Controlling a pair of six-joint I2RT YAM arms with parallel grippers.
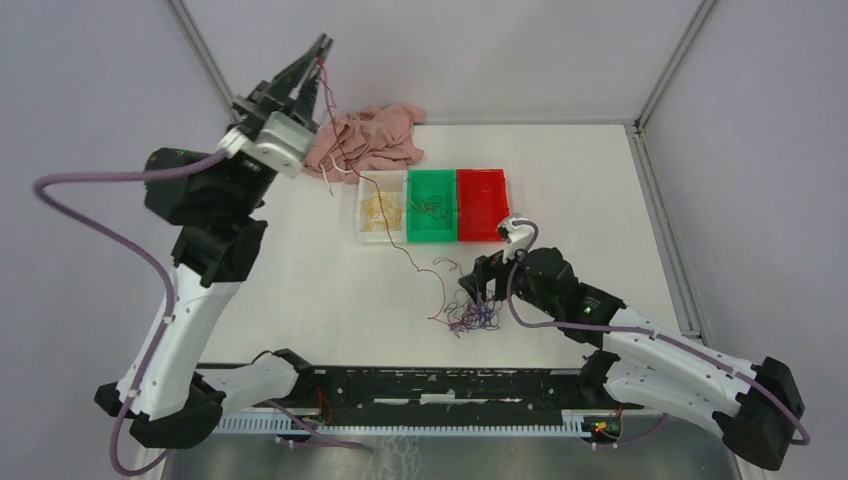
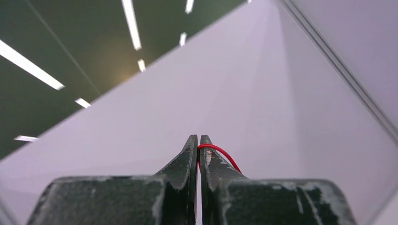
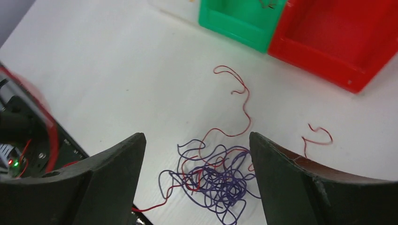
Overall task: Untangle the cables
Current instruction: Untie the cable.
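**Two grippers, one red strand lifted**

Top external view: the left gripper is raised high over the far-left corner of the surface, its jaws pressed together on the end of a red cable. This strand drops past a pink garment, crosses the clear bin and runs down to the tangle of purple and red cables lying on the surface, near the front right. The right gripper points mostly sideways to the left just behind that tangle. The clear bin holds yellow cables. Beside it stand a green bin, with a few dark strands inside, and a red bin.

Left wrist view: the left gripper is closed, fingers meeting at the tips, and the red cable arcs out from between them to the right. Only wall and ceiling lights lie behind.

Right wrist view: the right gripper stands wide open and holds nothing. The tangle lies on the surface between and below its two fingers, mostly purple with red threaded through. A wavy red strand leads up from it toward the green bin. A short red piece lies apart on the right, before the red bin.
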